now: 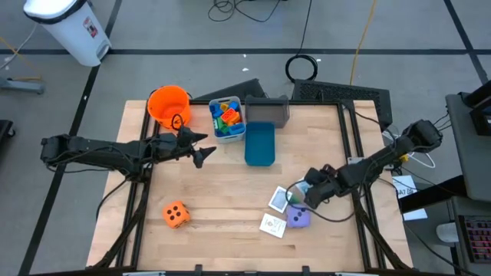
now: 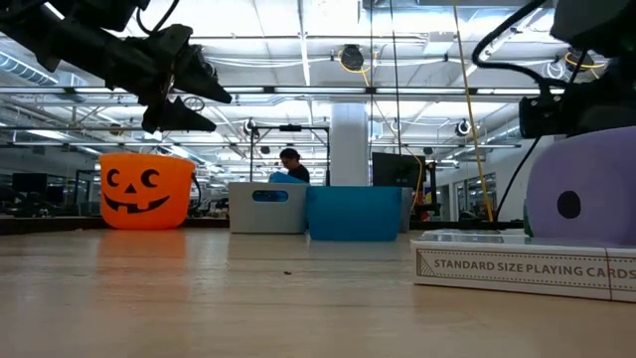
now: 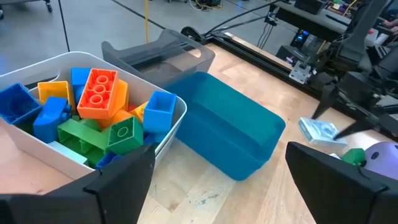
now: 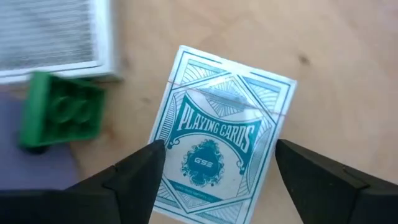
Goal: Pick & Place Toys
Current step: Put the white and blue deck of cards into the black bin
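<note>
The teal playing-card deck (image 4: 221,138) is held just above the wooden table (image 1: 230,203), its long axis slightly tilted from the line running away between the right gripper (image 4: 214,165) fingers. Those fingers are closed on it, one on each long edge, holding it. A green block (image 4: 59,111) sits beside it, against the purple die (image 1: 298,218), largely cut off here. The left gripper (image 1: 201,147) hovers open and empty near the white bin of blocks (image 3: 93,112).
</note>
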`<action>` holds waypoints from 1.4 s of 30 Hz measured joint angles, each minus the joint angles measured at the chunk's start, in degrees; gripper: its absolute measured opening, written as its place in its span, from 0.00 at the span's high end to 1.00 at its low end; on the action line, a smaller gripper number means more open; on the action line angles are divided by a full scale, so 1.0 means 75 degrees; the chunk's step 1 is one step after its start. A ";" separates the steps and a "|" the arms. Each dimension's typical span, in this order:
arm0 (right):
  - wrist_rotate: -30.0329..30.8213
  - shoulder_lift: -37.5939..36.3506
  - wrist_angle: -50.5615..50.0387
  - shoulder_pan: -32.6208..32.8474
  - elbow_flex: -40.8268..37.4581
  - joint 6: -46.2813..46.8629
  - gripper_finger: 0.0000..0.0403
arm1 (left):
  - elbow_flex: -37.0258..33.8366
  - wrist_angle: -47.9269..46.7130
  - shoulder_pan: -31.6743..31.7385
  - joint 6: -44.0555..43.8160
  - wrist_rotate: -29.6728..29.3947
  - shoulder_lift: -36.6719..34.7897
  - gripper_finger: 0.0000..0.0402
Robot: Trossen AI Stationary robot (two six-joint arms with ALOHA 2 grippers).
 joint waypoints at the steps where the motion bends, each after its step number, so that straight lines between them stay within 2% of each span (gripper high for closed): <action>1: -0.0005 -0.0005 -0.0137 -0.0089 0.0002 0.0074 0.27 | 0.0000 -0.0001 -0.0003 0.0000 0.0000 0.0000 0.08; 9: -0.0154 -0.0175 -0.0772 -0.0937 0.0008 0.0096 0.30 | 0.0000 -0.0003 0.0000 -0.0026 0.0000 0.0000 0.07; 16: -0.0393 -0.0753 -0.0500 -0.1447 0.0038 -0.0705 0.27 | 0.0003 -0.0003 0.0000 -0.0023 0.0000 0.0000 0.09; 22: -0.1359 -0.0776 0.0177 -0.1950 0.0038 -0.1208 0.22 | 0.0003 -0.0003 0.0000 -0.0058 0.0000 0.0000 0.09; 28: -0.1447 -0.0792 0.0320 -0.2228 0.0041 -0.1506 0.18 | 0.0003 -0.0003 -0.0003 -0.0087 0.0009 0.0000 0.09; 34: -0.2554 -0.1084 0.0318 -0.2839 0.0041 -0.1830 0.18 | 0.0003 -0.0003 -0.0003 -0.0085 0.0009 0.0000 0.09; 39: -0.2872 -0.1538 -0.0020 -0.3333 0.0038 -0.2126 0.18 | 0.0003 0.0008 0.0000 -0.0134 0.0004 0.0000 0.09; 42: -0.2726 -0.1795 -0.0489 -0.3505 0.0177 -0.2343 0.18 | 0.0003 0.0012 -0.0002 -0.0161 -0.0073 0.0000 0.09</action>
